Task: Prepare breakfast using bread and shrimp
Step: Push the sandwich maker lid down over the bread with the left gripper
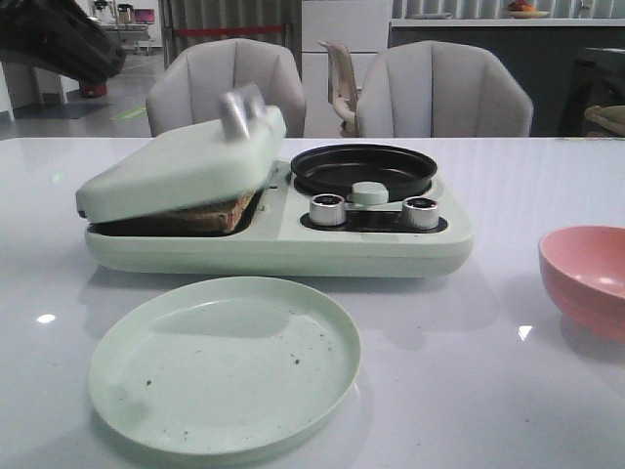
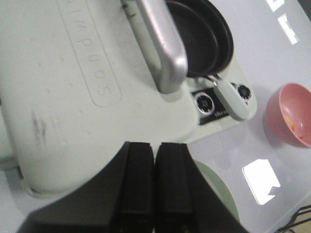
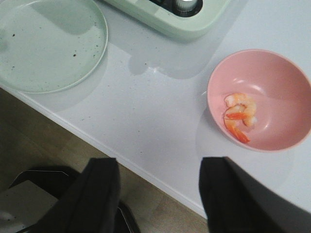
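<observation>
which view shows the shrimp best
The right wrist view: it looks straight down into the pink bowl, where the shrimp lies in plain sight, curled and pinkish-orange. The left wrist view catches only an orange smear inside the bowl. The front view shows the bowl's side, hiding what is inside.

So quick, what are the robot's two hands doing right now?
Left gripper: fingers shut together, holding nothing, above the pale green sandwich maker lid.
Right gripper: fingers wide open, empty, near the round pink bowl.
</observation>
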You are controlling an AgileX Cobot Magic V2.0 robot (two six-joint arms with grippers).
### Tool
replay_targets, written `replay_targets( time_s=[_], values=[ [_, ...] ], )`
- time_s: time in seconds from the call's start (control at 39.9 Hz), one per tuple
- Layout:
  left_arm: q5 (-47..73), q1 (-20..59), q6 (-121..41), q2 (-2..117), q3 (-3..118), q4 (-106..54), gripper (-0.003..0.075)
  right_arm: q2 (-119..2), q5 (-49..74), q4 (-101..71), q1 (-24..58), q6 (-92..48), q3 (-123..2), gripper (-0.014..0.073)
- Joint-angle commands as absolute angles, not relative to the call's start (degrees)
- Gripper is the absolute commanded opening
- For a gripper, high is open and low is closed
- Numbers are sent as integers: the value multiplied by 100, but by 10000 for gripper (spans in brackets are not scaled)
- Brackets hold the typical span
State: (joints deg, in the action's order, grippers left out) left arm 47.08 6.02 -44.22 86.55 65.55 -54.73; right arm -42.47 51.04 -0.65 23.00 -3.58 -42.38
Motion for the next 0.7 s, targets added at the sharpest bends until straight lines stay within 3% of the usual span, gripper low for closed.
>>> replay_targets(
  time_s=[0.0, 0.35, 0.58, 0.68],
  values=[
    [4305, 1021, -4513, 7866, 6205, -5478, 99, -4216, 4762, -59, 2291, -354, -4393, 479],
    [3871, 2311, -4323, 5962, 4899, -4429, 102, -4216, 4762, -59, 2291, -354, -4393, 479],
    [3849, 2376, -2372, 4793, 4321, -2338, 101, -4216, 4762, -59, 2291, -354, -4393, 479],
    [3849, 2376, -2167, 4395, 4148, -2114, 101, -4216, 4762, -59, 2291, -354, -4393, 479]
  ],
)
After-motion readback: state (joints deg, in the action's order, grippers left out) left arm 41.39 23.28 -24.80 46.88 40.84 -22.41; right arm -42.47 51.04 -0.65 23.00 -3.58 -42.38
